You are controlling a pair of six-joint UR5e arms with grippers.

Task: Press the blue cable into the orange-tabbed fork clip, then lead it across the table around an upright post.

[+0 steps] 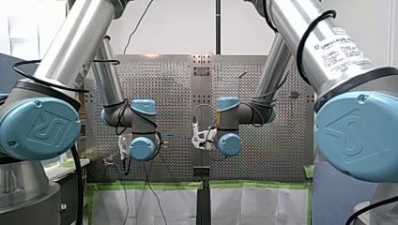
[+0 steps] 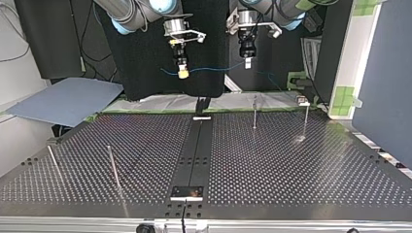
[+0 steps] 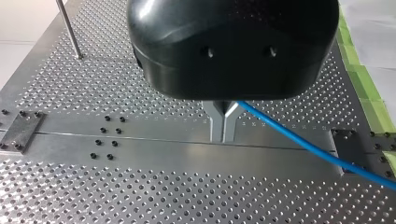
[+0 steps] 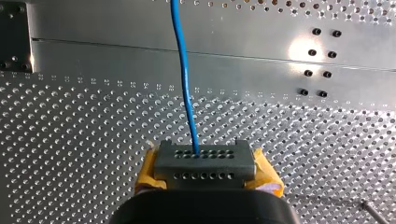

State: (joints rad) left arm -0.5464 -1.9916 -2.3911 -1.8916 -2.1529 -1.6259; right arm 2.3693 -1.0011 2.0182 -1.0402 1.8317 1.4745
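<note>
Step in hand, as I read it: carrying the blue cable (image 4: 184,70) toward the clip – nothing pressed in yet. My right end effector (image 4: 204,161) is clamped on the cable betw. its yellow pads, w/ the line running straight out ahead of it over the table (image 4: 70,154). My left end effector (image 3: 224,136) has its metal fingers closed on the same cable, which leaves beside the tips and trails off to one side. In the top view both hang well above the table, the cable spanning the gap betw. them w/ a slight sag. I can't pick out the orange-tabbed fork clip in any view, so the next move calls for locating it, lowering the span square over its slot, then pushing down – even tension at both ends so nothing slips. Room: plenty of bare perforated plate under both end effectors. The green-taped edge (image 3: 359,79) lies near the left one's side, and an upright post (image 3: 69,28) stands well ahead of it – that, plus the thin post (image 2: 254,112) below it, is what to steer round.
</note>
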